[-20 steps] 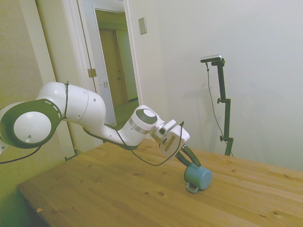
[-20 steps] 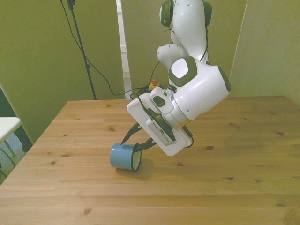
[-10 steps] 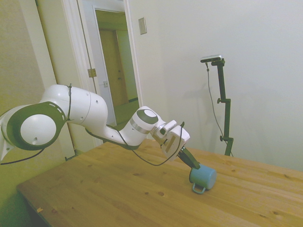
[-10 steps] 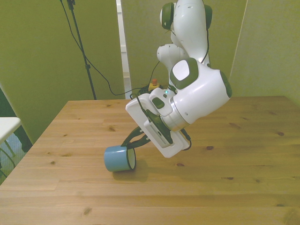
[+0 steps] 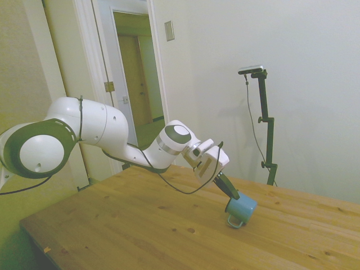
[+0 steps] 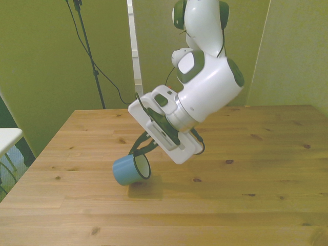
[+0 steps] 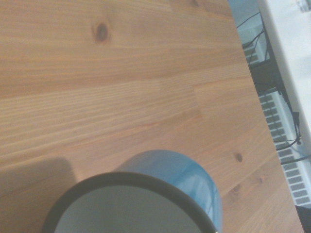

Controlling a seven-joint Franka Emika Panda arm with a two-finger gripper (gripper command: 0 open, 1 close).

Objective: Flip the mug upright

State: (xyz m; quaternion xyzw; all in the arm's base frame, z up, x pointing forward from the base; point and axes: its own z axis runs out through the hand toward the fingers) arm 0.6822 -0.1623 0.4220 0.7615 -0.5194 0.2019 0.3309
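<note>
Side view: I saw the mug (image 5: 241, 208) at the frame's lower centre-right, tilted, its handle (image 5: 234, 223) down against the table (image 5: 140, 225).
Front view: the mug (image 6: 128, 170) sat left of centre, its mouth turned toward the frame's right and raised, its base low at the left.
Tool: my tool (image 6: 144, 148) reached down from the white arm (image 6: 200, 97) and was clamped on the mug's upper rim; in the side view the dark fingers (image 5: 228, 186) met the rim from the upper left.
Contact: I could not tell whether the mug's body touched the table or only the handle did.
Wrist view: the mug's dark rim (image 7: 131, 183) and pale inside filled the lower middle, the blue wall (image 7: 187, 177) beyond it, bare wood around.
</note>
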